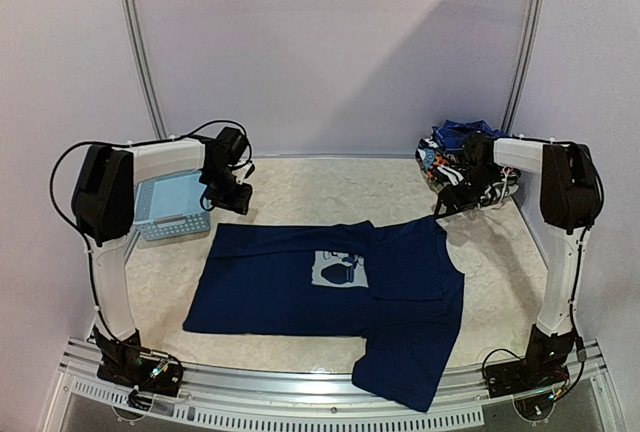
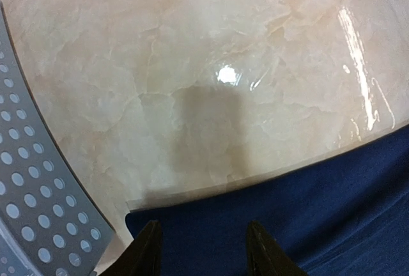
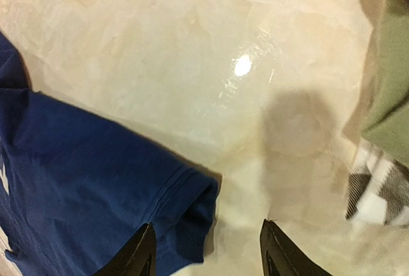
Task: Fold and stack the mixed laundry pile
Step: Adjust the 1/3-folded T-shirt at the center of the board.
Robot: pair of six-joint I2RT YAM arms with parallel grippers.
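A navy T-shirt point(image 1: 330, 287) with a pale chest print lies spread on the marble table, one part hanging over the near edge. My left gripper point(image 1: 238, 202) is open above the shirt's far left corner point(image 2: 255, 225); both fingertips point(image 2: 150, 250) frame navy cloth without touching it. My right gripper point(image 1: 452, 202) is open over the shirt's shoulder corner point(image 3: 192, 212) at the far right. A pile of mixed garments point(image 1: 455, 152) sits at the back right; olive and plaid cloth point(image 3: 383, 135) shows in the right wrist view.
A light-blue slotted plastic basket point(image 1: 170, 207) stands at the left, behind the left arm; its dotted wall point(image 2: 38, 206) shows in the left wrist view. A metal rail point(image 1: 330, 392) runs along the table's near edge. White walls enclose the table.
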